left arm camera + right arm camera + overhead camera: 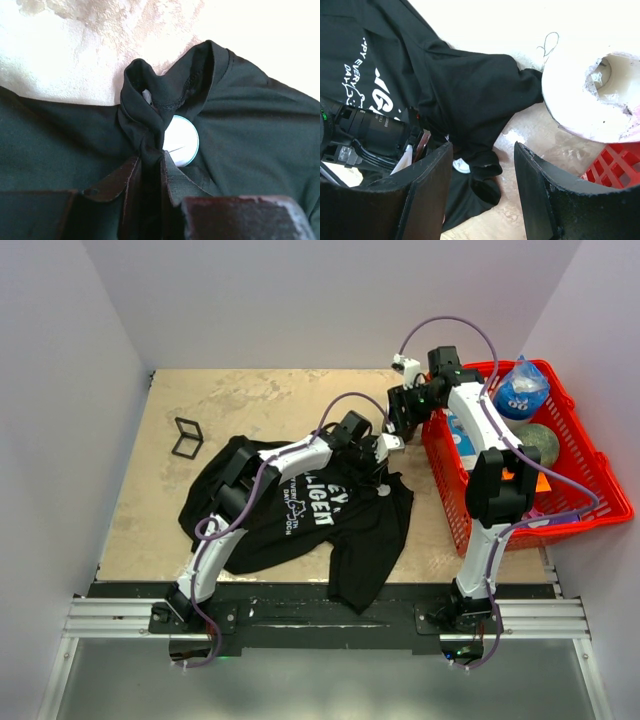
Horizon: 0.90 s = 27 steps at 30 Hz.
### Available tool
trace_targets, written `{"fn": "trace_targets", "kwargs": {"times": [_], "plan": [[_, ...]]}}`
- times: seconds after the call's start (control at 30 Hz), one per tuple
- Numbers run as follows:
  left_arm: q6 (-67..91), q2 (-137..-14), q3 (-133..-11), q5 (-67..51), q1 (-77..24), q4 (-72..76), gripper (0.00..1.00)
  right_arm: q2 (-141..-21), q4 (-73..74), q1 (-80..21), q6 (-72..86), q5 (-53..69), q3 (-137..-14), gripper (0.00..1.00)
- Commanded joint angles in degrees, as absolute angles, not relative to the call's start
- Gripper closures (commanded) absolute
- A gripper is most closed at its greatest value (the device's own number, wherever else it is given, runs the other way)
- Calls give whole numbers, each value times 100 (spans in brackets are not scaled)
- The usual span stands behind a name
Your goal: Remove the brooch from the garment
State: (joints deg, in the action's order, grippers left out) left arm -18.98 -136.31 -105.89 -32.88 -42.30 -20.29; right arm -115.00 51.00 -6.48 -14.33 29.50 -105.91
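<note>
The garment (300, 520) is a black T-shirt with white lettering, lying crumpled on the table in front of the arms. A round white brooch with a teal rim (181, 141) is pinned to the garment (250, 125) beside a pinched fold. My left gripper (150, 162) is shut on that fold, right next to the brooch; in the top view the left gripper (385, 447) is at the shirt's far right edge. My right gripper (482, 165) is open and empty, hovering above the garment (470, 85) with the brooch (461, 165) just inside its left finger. In the top view the right gripper (398, 428) is just behind the left one.
A thin black open-frame piece (186, 437) lies on the bare table at the far left, apart from the shirt. A red basket (600, 490) at the right holds a blue bag (522, 390) and a grey round object (540, 443). White walls enclose the table.
</note>
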Motion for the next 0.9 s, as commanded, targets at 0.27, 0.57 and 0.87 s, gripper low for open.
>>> {"fn": "trace_targets", "kwargs": {"times": [0.27,0.57,0.87], "plan": [[-993,-14116,-9854,-3892,-3894,-2137,61,-11215,5449,-756,-1397,3147,-10556,43],[-290,-12701,-8490,-5115,-3446,-255,36,-10619,5467,-756,-1889,2690,-10582,44],[-475,-12304,-8262,-6063,-3190,-133,30,-10098,5316,-756,-2214,3028,-10344,46]]}}
